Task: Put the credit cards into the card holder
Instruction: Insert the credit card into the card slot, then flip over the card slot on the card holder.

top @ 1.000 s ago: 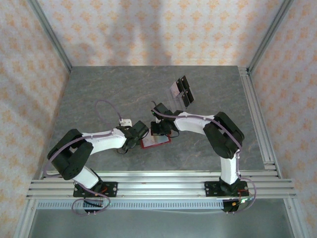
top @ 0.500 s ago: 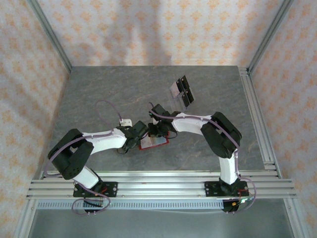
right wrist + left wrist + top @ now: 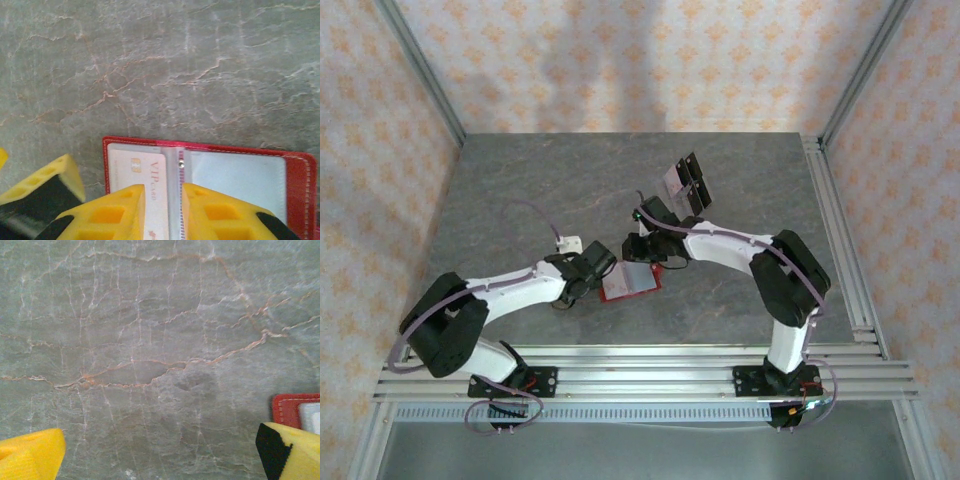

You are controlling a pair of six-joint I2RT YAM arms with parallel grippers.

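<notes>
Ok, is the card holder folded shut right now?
No, the red card holder lies spread open on the table, with a VIP card on one half.

- We see the card holder (image 3: 632, 281) lying open and flat on the table, red-edged and greyish inside.
- One pale credit card (image 3: 145, 172) sits in its left pocket.
- The remaining credit cards (image 3: 684, 184) lie well apart, farther back.
</notes>
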